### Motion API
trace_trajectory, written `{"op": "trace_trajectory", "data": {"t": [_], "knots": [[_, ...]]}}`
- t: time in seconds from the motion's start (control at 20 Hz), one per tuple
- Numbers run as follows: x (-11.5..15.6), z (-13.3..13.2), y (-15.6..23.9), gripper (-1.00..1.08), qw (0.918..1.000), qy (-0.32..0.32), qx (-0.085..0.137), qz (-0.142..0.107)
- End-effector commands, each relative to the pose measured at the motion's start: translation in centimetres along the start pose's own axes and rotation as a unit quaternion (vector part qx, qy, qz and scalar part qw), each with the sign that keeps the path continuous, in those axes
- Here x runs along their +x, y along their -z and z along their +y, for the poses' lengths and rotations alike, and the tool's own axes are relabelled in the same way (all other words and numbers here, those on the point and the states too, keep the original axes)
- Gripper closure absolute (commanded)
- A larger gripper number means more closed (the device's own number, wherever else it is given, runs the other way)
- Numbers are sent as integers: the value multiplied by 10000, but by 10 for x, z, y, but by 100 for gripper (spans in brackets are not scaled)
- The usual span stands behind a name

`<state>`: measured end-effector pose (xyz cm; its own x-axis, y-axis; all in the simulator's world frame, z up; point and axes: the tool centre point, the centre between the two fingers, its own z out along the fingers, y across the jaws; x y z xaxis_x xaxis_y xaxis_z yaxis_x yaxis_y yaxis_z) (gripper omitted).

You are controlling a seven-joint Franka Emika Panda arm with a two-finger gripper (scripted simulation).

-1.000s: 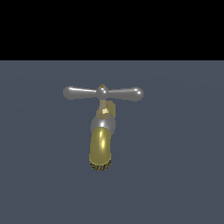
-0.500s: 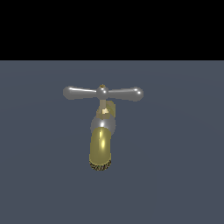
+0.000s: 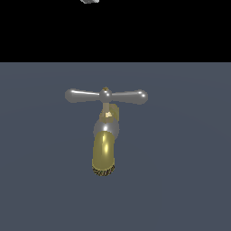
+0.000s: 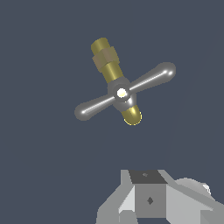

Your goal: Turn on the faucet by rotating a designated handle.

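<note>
Nothing near handle (image 3: 106, 95); faucet (image 3: 104, 146) unobstructed.

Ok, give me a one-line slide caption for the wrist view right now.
Wrist view looking down on the silver handle crossing the brass faucet, gripper apart from it.

Faucet (image 3: 104, 149) stands alone on the worktop (image 3: 189, 180). Handle (image 3: 106, 95) sits across its top, arms running level toward the exterior view's left and right from a central hub. Spout hangs below the hub, mouth lowest and nearest the viewer. Gripper (image 3: 89, 1) is high above, well apart, slightly toward the exterior view's left.
</note>
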<state>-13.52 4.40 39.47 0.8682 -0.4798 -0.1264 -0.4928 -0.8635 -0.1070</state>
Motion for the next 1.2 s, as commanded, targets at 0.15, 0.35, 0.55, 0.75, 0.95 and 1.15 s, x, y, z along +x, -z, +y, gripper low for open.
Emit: {"op": "trace_trajectory", "data": {"t": [0.15, 0.35, 0.55, 0.75, 0.95, 1.15], "knots": [[15, -19, -24, 108, 9976, -691, 25, -59], [26, -32, -42, 108, 9928, -1195, 16, -80], [35, -45, -61, 108, 9854, -1701, -8, -78], [44, -56, -80, 108, 9754, -2204, -42, -51], [53, -67, -99, 108, 9628, -2702, -82, 4], [61, -77, -119, 108, 9476, -3190, -121, 88]]}}
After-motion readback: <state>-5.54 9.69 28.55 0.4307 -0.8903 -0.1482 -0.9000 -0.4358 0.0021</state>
